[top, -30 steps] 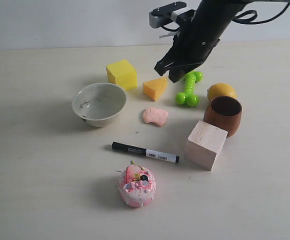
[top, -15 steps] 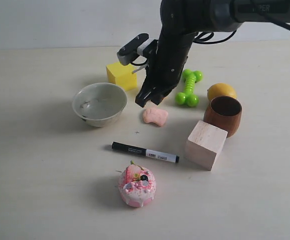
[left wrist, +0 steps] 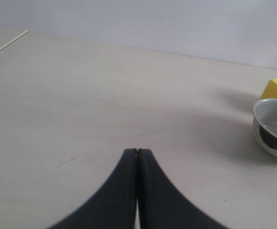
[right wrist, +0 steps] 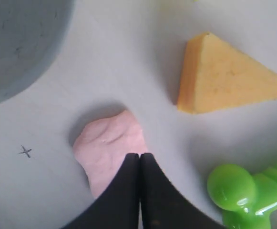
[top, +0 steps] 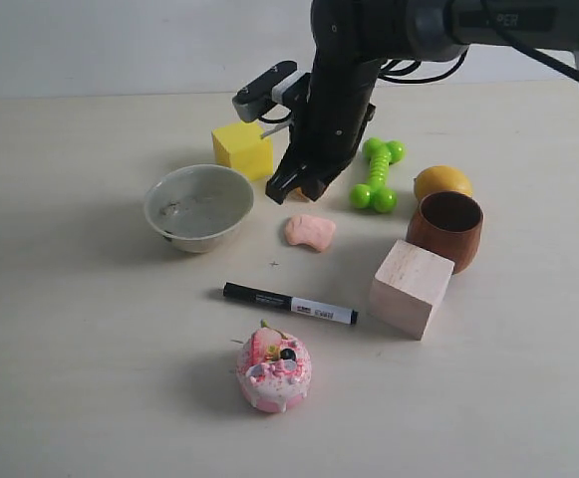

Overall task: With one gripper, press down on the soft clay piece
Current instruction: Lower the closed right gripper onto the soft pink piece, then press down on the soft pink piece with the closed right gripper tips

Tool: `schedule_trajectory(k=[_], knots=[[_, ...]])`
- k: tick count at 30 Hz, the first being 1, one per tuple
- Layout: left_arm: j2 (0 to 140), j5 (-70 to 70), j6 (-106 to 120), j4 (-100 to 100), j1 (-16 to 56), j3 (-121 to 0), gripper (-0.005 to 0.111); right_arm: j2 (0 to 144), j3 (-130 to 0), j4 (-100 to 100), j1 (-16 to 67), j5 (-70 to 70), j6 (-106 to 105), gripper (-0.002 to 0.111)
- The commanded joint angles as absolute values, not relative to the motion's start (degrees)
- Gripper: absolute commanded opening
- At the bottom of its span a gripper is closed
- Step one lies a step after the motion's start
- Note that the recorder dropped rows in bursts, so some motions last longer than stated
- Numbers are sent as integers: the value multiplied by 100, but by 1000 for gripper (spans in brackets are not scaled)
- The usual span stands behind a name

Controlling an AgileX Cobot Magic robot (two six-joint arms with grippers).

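Observation:
The soft clay piece (top: 310,231) is a flat salmon-pink lump lying on the table between the bowl and the wooden cup. My right gripper (top: 293,189) hangs shut just above and behind the clay's far edge, with a small gap showing between them. In the right wrist view the closed fingertips (right wrist: 139,155) overlap the clay (right wrist: 108,142), with nothing between them. The arm largely hides the orange wedge (right wrist: 224,78) in the exterior view. My left gripper (left wrist: 137,151) is shut over bare table, out of the exterior view.
A pale bowl (top: 198,206) and yellow block (top: 241,147) sit left of the clay. A green dumbbell toy (top: 376,176), lemon (top: 442,181), wooden cup (top: 445,229) and wooden cube (top: 411,288) sit to the right. A black marker (top: 289,303) and pink cake toy (top: 273,370) lie nearer.
My right gripper swung left from over the green toy and dropped to the clay's far edge, then rose slightly. The clay has kept its place and shape.

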State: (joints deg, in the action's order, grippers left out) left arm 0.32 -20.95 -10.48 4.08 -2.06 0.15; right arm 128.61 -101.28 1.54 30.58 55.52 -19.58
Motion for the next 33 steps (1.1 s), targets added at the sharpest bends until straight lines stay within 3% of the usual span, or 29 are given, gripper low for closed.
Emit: schedule_trajectory(k=[1, 33], knots=[[0, -2048, -1015, 428, -173, 0, 0, 12934, -10171, 172, 3067, 5646, -1897, 0], [0, -2048, -1015, 428, -173, 0, 0, 13578, -10171, 455, 3067, 5733, -1580, 0]])
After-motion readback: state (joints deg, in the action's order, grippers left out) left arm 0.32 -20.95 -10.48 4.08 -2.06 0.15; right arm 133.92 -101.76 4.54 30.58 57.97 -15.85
